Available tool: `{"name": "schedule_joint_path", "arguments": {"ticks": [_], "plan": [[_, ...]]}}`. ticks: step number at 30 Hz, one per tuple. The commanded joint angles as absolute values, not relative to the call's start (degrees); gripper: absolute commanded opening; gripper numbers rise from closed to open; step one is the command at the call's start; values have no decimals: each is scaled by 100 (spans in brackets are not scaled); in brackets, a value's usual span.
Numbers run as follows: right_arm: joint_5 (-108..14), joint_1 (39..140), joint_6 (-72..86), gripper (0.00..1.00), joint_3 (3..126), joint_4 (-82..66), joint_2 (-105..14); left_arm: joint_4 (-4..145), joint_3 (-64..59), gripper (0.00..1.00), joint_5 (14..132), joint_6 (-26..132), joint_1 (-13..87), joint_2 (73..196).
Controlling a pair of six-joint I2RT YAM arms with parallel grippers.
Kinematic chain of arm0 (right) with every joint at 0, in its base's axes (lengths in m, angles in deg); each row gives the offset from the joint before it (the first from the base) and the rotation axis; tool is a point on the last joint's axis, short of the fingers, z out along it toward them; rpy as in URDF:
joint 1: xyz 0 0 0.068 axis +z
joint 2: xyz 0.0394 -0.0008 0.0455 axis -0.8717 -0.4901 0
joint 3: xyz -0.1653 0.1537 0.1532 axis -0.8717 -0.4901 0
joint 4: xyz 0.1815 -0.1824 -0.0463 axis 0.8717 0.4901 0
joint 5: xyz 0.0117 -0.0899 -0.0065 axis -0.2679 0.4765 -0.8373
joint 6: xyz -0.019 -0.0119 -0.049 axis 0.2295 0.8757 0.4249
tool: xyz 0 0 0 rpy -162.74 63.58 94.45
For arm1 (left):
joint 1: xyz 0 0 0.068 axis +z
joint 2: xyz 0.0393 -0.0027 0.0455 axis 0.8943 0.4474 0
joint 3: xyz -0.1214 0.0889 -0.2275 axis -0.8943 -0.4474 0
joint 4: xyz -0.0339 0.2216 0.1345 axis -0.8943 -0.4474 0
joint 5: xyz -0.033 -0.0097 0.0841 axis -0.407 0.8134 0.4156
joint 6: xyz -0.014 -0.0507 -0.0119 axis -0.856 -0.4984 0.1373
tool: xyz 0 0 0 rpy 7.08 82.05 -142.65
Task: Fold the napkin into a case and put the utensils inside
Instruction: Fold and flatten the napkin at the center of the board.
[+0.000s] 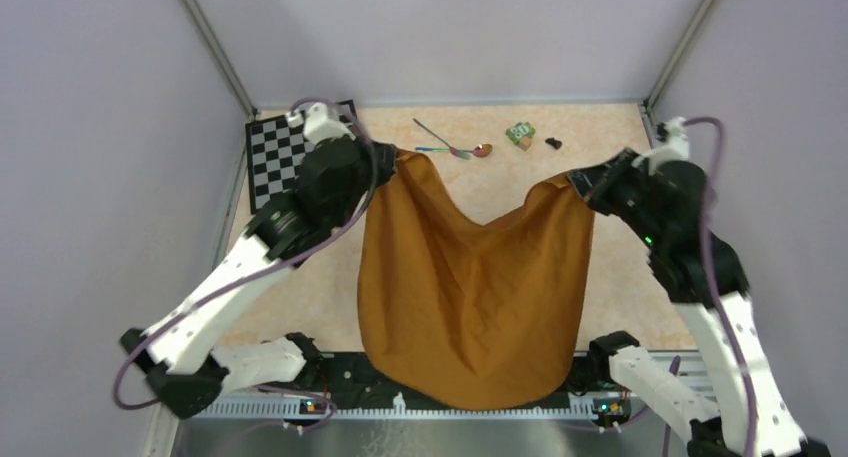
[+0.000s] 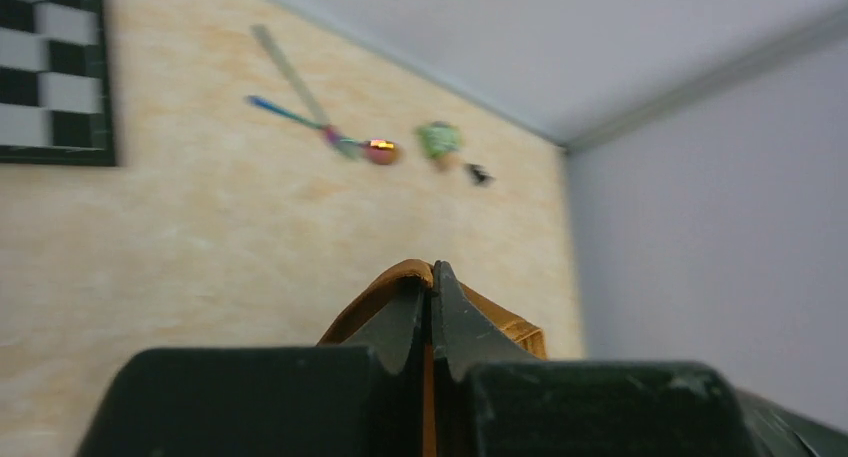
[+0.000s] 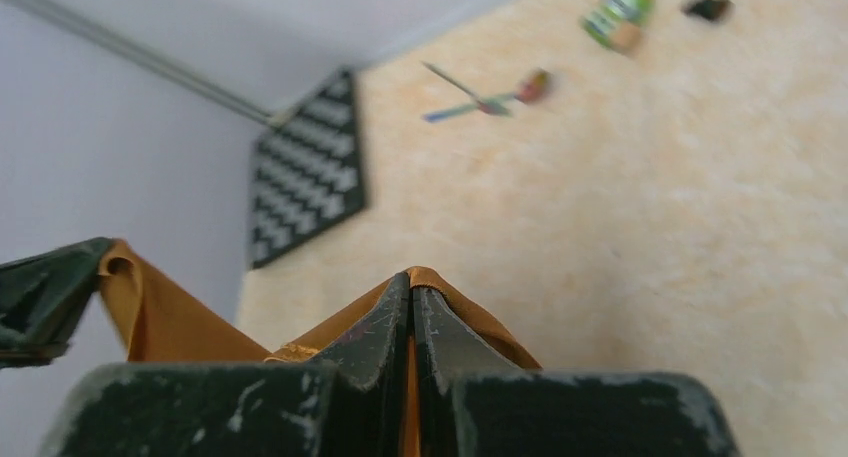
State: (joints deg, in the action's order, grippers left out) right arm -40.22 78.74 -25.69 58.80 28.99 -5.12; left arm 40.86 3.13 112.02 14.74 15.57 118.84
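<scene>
Holding napkin [image 1: 470,287] up by its two far corners, one per arm. L gripper [image 1: 392,157] is clamped on the left corner and R gripper [image 1: 575,182] on the right corner. Both wrist cams show fingers [image 2: 400,327] pressed together w/ orange cloth squeezed btwn them and bulging over the tips. Napkin sags in a U btwn the grippers. The rest drapes toward the near edge, bottom hem hanging in the air above the rail [image 1: 330,402]. It's creased and not folded yet.

The utensils [image 1: 455,147] lie on the table [image 1: 600,127] at the far side, beyond the sag. They're crossed and don't touch the cloth. Spoon [image 1: 483,150] has its bowl to the right.

Chessboard [image 1: 272,152] is far-left, partly under the L arm. Green block [image 1: 519,132] sits just right of the spoon, w/ a small black bit [image 1: 553,142] beside it.
</scene>
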Motion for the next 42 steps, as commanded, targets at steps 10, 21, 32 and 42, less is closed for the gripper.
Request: {"name": "schedule_joint_path", "arguments": {"ticks": [10, 21, 32, 42], "plan": [[-5694, 6350, -1887, 0, 5391, -297, -5070, 6606, -564, 0, 7096, 1825, 5099, 15038], [-7069, 6254, -1694, 0, 6548, 21, -6912, 7290, -267, 0, 4892, 1653, 5683, 16412], [-6563, 6249, -1333, 0, 5605, 1413, -5457, 5360, -970, 0, 5284, 2610, 5700, 15100], [-6690, 6334, -1274, 0, 3669, 2124, -3620, 4388, -2828, 0, 5208, 2875, 5700, 13299]]}}
